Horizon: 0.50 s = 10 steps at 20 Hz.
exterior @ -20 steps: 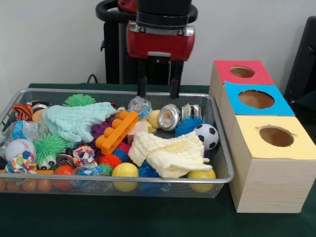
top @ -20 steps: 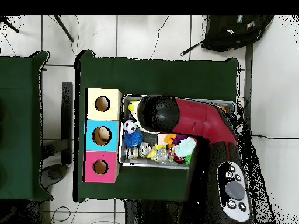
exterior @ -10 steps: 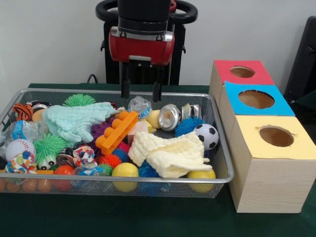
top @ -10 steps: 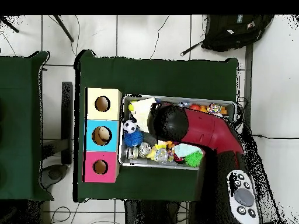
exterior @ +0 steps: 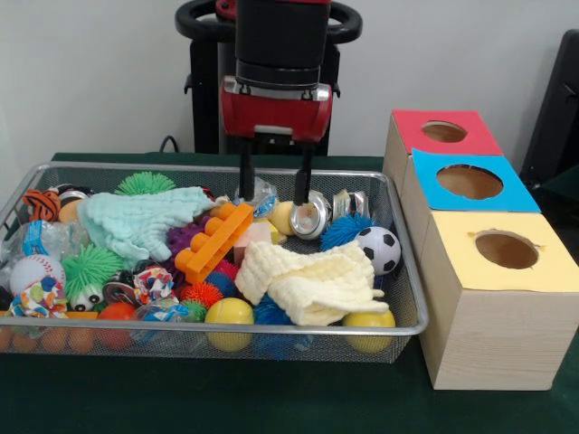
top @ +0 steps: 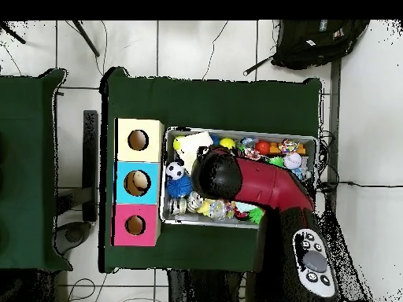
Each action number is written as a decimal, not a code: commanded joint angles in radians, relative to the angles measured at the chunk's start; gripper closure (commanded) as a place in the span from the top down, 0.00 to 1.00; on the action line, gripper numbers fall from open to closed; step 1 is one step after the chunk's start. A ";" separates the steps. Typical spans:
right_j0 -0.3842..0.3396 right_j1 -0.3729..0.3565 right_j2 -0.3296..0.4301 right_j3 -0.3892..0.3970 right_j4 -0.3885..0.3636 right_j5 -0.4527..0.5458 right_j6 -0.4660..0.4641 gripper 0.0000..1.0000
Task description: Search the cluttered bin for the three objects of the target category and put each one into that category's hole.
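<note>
**Jaws spread and empty over the bin's middle**

Jaws stand apart, gripping nothing, tips well above the toys, over the middle of the bin. A pale object shows in the blue-topped box's hole. The yellow-topped box stands at three o'clock on the bench.

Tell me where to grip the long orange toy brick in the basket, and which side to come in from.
Take the orange brick across its narrow width, about halfway along, coming straight down from above. It lies on top of the pile as a long slanted bar with its upper face exposed, while the mint cloth and cream cloth crowd its flanks, so a side approach looks blocked.
</note>
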 commanded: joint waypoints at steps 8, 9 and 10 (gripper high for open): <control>-0.006 0.103 0.032 0.150 -0.048 -0.152 0.137 1.00; -0.011 0.110 0.034 0.161 -0.052 -0.167 0.136 1.00; -0.012 0.114 0.034 0.167 -0.052 -0.174 0.135 1.00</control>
